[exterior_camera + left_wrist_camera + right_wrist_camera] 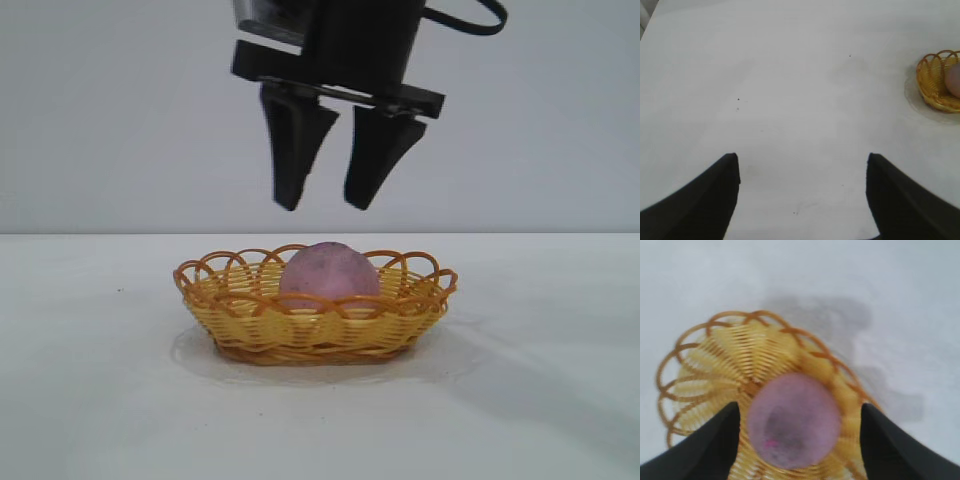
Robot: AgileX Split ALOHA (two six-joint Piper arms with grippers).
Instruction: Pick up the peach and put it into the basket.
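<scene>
The peach (329, 272) sits inside the basket (225, 310) on the desk (90, 400). The right gripper (321, 205) hangs directly above it, released and empty, well clear. The left gripper (802, 200) is parked open, well apart.

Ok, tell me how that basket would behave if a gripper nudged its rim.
The basket looks like thin open wickerwork, so it is probably light and would slide on the smooth table rather than resist. Its wide, shallow shape suggests it would not tip easily. The peach resting inside may add some weight, but being rounded, it could roll about.
</scene>
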